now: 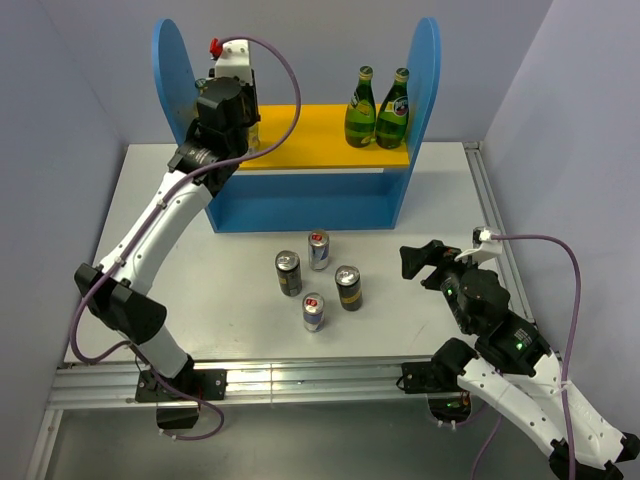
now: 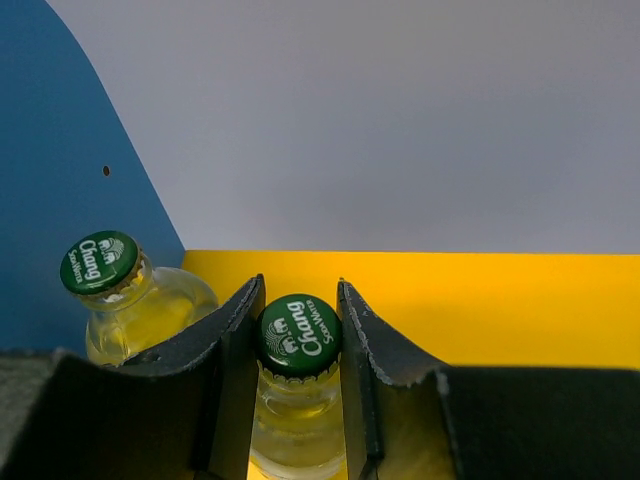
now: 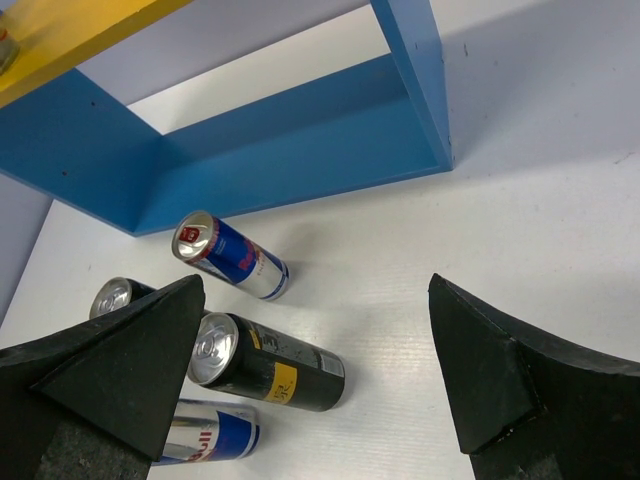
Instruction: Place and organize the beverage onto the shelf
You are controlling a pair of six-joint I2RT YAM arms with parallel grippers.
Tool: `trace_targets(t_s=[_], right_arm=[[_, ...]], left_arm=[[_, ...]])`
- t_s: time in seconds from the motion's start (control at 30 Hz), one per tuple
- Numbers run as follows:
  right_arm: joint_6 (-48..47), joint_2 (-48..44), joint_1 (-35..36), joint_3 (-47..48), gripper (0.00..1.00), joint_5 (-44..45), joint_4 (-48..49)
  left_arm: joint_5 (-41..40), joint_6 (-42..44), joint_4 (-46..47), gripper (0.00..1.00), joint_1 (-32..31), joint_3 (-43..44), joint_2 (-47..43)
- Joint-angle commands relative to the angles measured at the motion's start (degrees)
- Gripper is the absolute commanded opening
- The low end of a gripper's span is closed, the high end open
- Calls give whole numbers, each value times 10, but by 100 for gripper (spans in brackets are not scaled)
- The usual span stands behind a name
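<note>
Standing on the yellow board point(image 2: 480, 300) at the left end of the shelf point(image 1: 300, 205), a clear bottle point(image 2: 298, 410) is sitting between the left jaws, which are closing narrowly against both sides of its neck. Its lower body is being cut off by the frame edge and by the dark, rough-edged fingers point(image 2: 225, 380). The glass is looking pale yellow and smooth, topped by a crimped green cap point(image 2: 300, 335) with white lettering. A second clear bottle point(image 2: 150, 305) of the same kind is standing just beside it, against the blue side panel point(image 2: 60, 150). From above, the left arm point(image 1: 160, 215) is covering both of them.

Two green bottles point(image 1: 360, 112) are standing together at the board's right end. Down on the white desk point(image 1: 200, 260), two black-gold cans point(image 1: 288, 275) and two slim silver cans point(image 1: 318, 250) are standing upright in a loose cluster before the shelf. In the right wrist view, two of them are partly hiding behind a finger point(image 3: 110, 370). The right jaws are hanging wide apart over the desk to the right of the cans, gripping nothing.
</note>
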Motion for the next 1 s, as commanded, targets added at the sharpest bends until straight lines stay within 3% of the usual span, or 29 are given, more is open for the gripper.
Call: trace_targets(t_s=[0.0, 0.2, 0.33, 0.43, 0.47, 0.57, 0.6, 0.63, 0.97], right_arm=[[4, 2, 5, -2, 100, 16, 11], [4, 6, 5, -1, 100, 15, 11], [4, 5, 5, -2, 100, 15, 10], [5, 4, 5, -1, 100, 16, 10], [4, 4, 4, -1, 100, 16, 10], [4, 3, 5, -1, 100, 15, 9], [5, 3, 4, -1, 100, 15, 9], [5, 3, 5, -2, 100, 16, 10], [7, -3, 6, -2, 100, 18, 8]], left_arm=[[3, -1, 111, 0, 4, 21, -14], [-4, -6, 158, 1, 10, -14, -19], [-4, -15, 163, 9, 10, -22, -18], [-7, -19, 161, 32, 10, -22, -20], [-7, -18, 162, 47, 10, -23, -20], [-5, -17, 161, 75, 10, -27, -28], [-2, -19, 159, 80, 10, -26, -29], [-1, -20, 154, 99, 10, -28, -35], [3, -24, 119, 99, -19, -67, -106]])
